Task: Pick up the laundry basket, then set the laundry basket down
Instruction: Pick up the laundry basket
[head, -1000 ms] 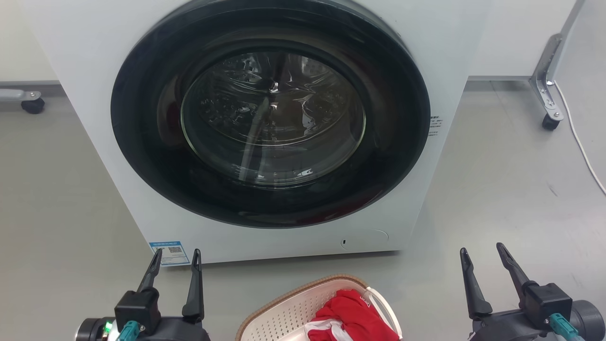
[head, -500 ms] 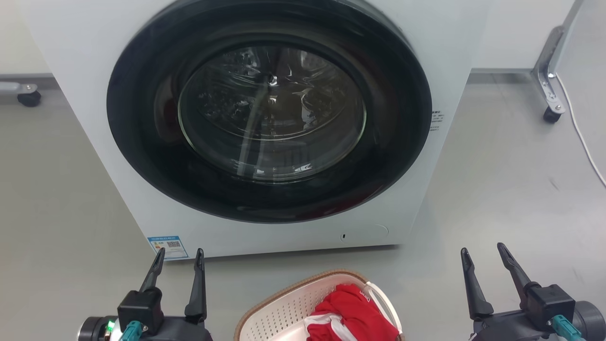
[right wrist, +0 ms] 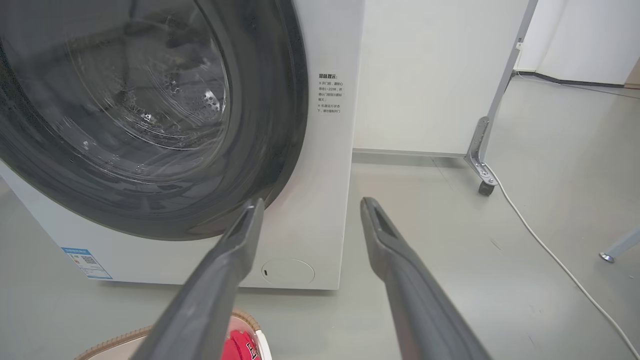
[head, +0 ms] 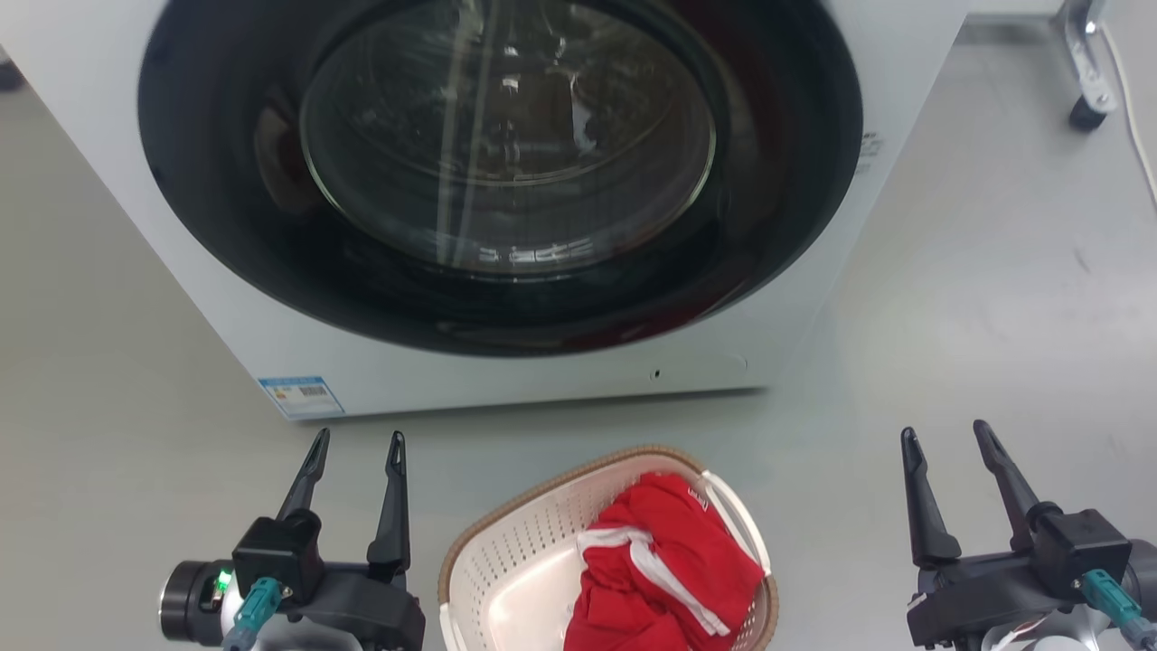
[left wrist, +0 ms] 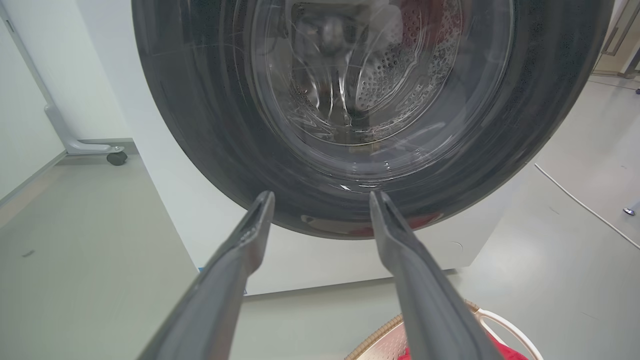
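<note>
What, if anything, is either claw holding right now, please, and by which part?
Nothing is held: the left claw and the right claw are open and empty, either side of the laundry basket, not touching it.

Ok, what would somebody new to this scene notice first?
The white washing machine, with its big dark round glass door, looms across the top of the head view. In front of it on the grey floor sits the laundry basket, a red-and-white garment bundled in its right side. The left gripper and right gripper flank it, both open and empty.
</note>
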Robot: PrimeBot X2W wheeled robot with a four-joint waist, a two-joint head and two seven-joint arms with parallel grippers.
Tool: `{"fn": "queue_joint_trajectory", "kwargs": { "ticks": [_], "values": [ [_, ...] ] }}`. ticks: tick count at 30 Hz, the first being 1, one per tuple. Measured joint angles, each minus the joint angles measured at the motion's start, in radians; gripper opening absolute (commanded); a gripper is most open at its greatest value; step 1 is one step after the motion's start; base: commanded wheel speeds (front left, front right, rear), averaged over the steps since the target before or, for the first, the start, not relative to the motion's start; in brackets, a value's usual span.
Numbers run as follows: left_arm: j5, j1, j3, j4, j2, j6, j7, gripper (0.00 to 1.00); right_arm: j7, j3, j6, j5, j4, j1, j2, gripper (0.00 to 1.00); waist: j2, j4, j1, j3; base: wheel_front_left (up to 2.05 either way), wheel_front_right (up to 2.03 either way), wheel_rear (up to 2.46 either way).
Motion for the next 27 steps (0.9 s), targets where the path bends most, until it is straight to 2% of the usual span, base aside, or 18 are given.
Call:
{"fn": "queue_joint_trajectory", "kwargs": {
  "ticks": [11,27],
  "values": [
    [0.000,-0.058,-0.013,0.019,-0.009,-0.010,0.025,1.00,0.000,-0.014,-0.001,0.006,-0.015,-0.055,0.012,1.00,0.0001,-0.001,0.0001,0.156,0.00,0.00,0.00],
    [-0.043,-0.157,-0.018,0.114,-0.018,-0.058,0.111,1.00,0.000,-0.015,0.000,0.010,-0.037,-0.149,0.032,1.00,0.0001,-0.012,0.0002,0.394,0.00,0.00,0.00]
  ]
}}
